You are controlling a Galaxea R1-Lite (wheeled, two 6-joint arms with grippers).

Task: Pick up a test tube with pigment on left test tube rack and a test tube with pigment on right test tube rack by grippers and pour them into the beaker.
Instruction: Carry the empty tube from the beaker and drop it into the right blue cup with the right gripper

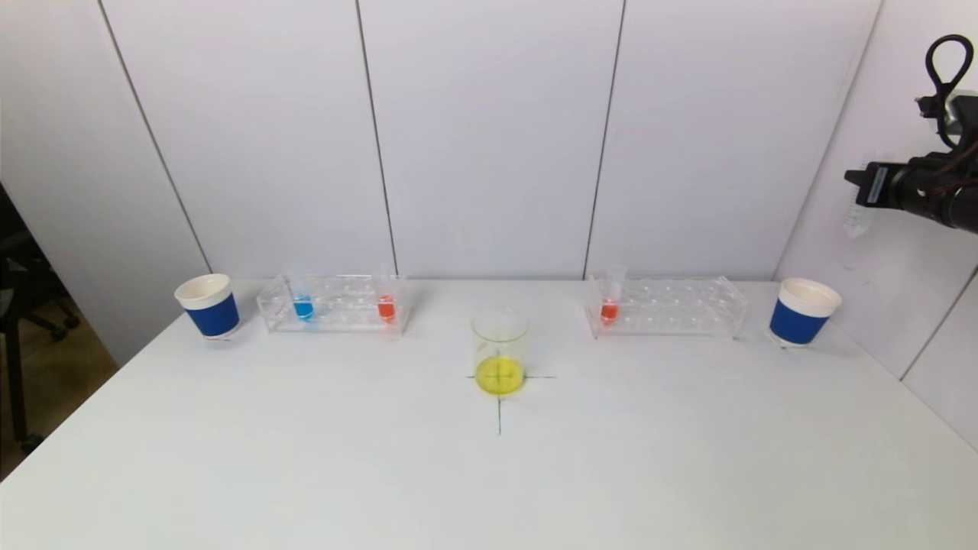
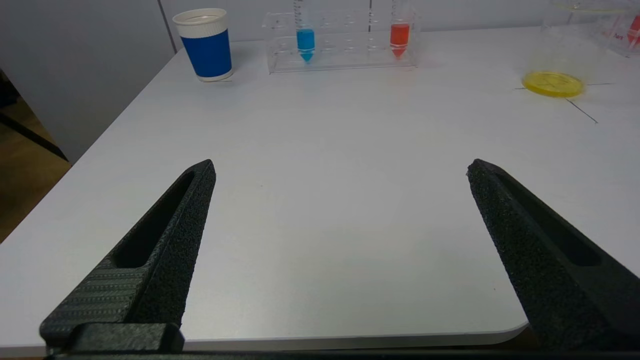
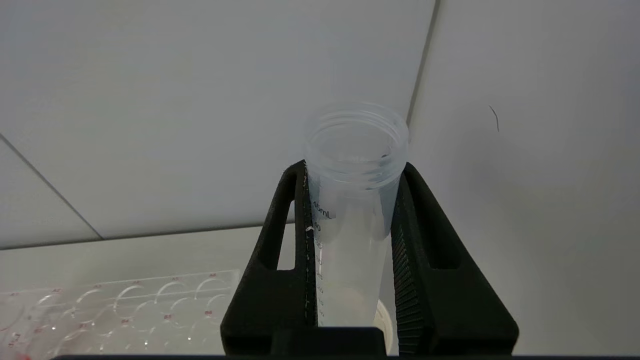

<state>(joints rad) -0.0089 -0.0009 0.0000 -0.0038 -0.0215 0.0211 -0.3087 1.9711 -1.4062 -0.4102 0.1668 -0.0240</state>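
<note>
Nearest, the left pincer point(image 2: 340, 170) hovers well above the table point(image 1: 306, 473) with fingers wide apart, ready for a tube. Mid-table, the beaker point(image 1: 500, 351) holds yellow liquid on its cross mark, centred between the racks. Farther right, above the right blue cup point(image 1: 802, 312), the right pincer point(image 3: 350, 200) clamps an empty test tube point(image 3: 352, 200), apparently for discarding; blue- and red-filled tubes remain racked.

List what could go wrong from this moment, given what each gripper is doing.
1. The right gripper is clamped on an empty-looking test tube, raised high above the right blue cup. If it slips, it falls a long way and may bounce off the table.
2. Bringing it down, the arm could knock that cup or the right rack.
3. The left gripper hangs open near the table's front edge, far from the left rack; its reach passes near the beaker of yellow liquid.
</note>
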